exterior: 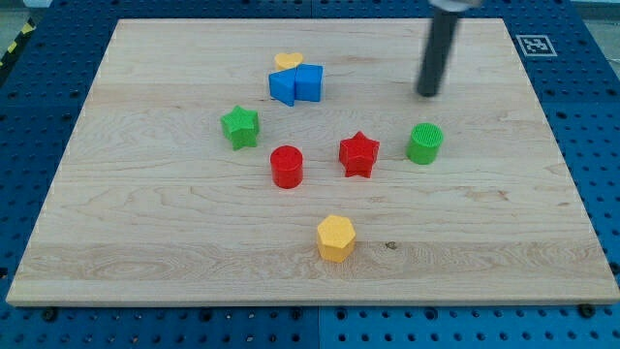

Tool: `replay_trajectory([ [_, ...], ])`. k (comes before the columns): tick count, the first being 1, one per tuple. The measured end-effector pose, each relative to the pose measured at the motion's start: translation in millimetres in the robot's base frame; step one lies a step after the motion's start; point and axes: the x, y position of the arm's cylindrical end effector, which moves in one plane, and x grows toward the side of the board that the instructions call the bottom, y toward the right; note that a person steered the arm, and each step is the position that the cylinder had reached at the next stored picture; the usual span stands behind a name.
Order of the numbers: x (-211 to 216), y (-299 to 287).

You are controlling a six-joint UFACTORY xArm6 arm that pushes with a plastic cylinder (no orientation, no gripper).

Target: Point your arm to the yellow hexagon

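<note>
Bright even light, soft shadows

Pale wood board [145, 242] on a blue perforated table [39, 87], hole grid showing on every side. Fiducial tag [535, 45] at board's top-right corner. Yellow-black hazard tape [14, 46] at view's top left. Light even, soft shadows. Walls, windows out of frame.

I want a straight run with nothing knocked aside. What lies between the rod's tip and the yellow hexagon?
In the camera view, the red star sits about on the line from my tip to the yellow hexagon; otherwise bare board.
</note>
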Motion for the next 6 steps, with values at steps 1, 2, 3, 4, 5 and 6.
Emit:
replay_trajectory([
  [1,86,45],
  [2,159,39],
  [3,173,-20],
  [4,173,-93],
  [5,173,-171],
  [6,173,-241],
])
